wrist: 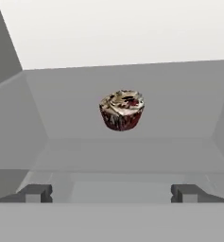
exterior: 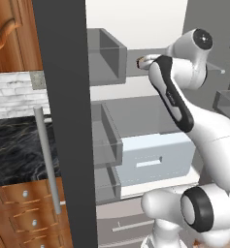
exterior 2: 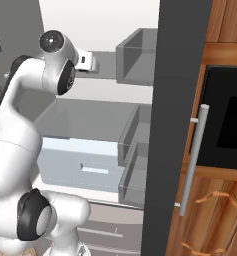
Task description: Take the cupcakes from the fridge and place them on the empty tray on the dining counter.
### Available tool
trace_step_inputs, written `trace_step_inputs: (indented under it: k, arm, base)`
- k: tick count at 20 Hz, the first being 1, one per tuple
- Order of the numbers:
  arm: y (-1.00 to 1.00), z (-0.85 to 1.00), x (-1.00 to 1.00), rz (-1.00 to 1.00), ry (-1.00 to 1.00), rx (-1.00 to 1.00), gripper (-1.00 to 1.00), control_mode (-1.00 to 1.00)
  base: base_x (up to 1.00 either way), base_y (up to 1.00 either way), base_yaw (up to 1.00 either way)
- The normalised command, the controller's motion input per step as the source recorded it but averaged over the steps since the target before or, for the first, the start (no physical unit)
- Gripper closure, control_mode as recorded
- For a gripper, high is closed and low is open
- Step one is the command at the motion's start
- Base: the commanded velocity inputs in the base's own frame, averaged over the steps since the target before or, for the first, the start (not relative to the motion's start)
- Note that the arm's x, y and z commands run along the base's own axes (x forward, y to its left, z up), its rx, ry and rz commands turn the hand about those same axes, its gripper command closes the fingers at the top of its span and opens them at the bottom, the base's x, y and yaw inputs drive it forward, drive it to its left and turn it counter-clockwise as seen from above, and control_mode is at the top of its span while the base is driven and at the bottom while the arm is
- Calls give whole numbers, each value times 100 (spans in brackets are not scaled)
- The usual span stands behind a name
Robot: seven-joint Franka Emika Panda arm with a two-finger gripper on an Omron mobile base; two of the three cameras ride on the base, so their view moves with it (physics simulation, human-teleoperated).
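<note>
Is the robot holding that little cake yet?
No, nothing is held. Its fingers stand wide open, short of the cupcake on the fridge shelf.

White arm reaching into open fridge, grey shelves, pale drawer

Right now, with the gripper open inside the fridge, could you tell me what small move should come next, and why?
Probably a short, straight advance toward the pale-frosted, red-wrapped cupcake. In the hand view it sits on the grey fridge shelf ahead of the open gripper, roughly centred between the dark fingertips but apart from them, so the jaws must reach around it before closing.
</note>
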Motion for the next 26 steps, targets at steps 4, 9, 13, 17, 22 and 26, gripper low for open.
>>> trace_step_inputs:
  k: [4,9,13,17,22,26]
  arm:
    - [0,0,58,0,0,-3,-100,-100]
    - [-8,-10,70,0,0,0,-100,-100]
    - [-18,-9,65,0,0,0,-100,-100]
    - [-2,-18,55,0,0,-1,-100,-100]
    - [0,-16,26,0,0,-2,-100,-100]
    - [1,-15,24,0,0,-1,-100,-100]
  base:
    - [0,0,0]
    - [0,0,0]
    - [0,0,0]
    - [0,0,0]
    - [0,0,0]
    - [0,0,0]
